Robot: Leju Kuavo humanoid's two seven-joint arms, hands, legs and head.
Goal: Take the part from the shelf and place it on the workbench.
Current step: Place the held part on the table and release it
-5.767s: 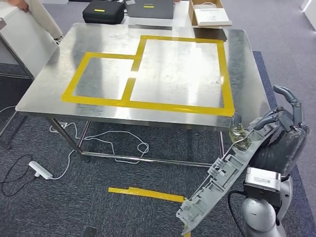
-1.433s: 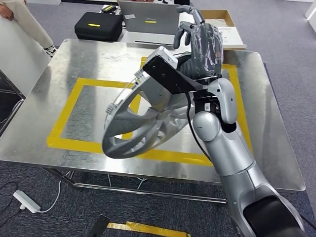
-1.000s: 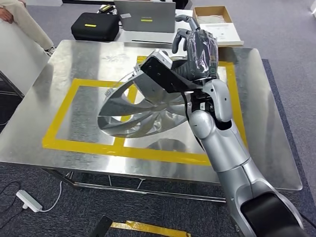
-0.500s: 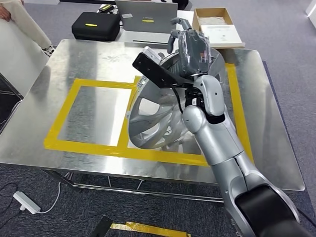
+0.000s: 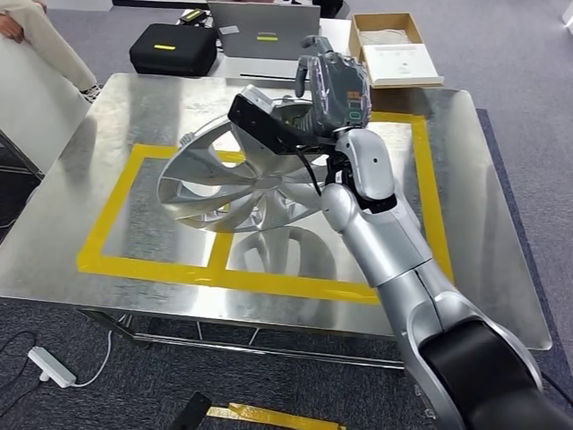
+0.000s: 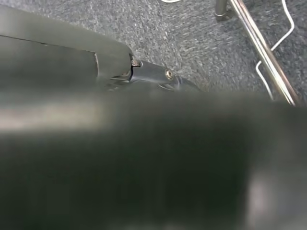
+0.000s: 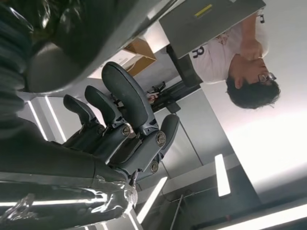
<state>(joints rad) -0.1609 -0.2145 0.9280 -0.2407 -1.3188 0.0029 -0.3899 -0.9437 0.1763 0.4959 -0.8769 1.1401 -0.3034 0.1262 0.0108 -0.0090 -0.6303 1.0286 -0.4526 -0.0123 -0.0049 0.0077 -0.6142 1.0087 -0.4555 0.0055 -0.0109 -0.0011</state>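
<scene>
The part is a silver spoked wheel cover [image 5: 223, 184], hanging tilted over the steel workbench [image 5: 74, 242] marked with yellow tape rectangles. Its low edge is close to the tabletop over the tape between the two rectangles, and its reflection lies on the metal below. My right hand [image 5: 334, 85] grips the cover's far upper rim, with my silver right arm reaching across the table. In the right wrist view dark fingers [image 7: 123, 129] curl over the grey rim [image 7: 54, 67]. In the left wrist view a dark finger [image 6: 152, 74] of my left hand hangs above the carpet; the rest is blurred.
Beyond the table stand a black case [image 5: 172, 47], a grey laptop [image 5: 263, 27] and an open cardboard box [image 5: 395, 54]. A person's arm [image 5: 27, 27] is at the far left corner; a person [image 7: 239, 57] faces my right wrist camera. A power strip [image 5: 47, 367] lies on the carpet.
My right arm has swung the wheel cover from nearly upright to flatter and leftward, lower over the table. Earlier, it hung at my side below the table edge.
</scene>
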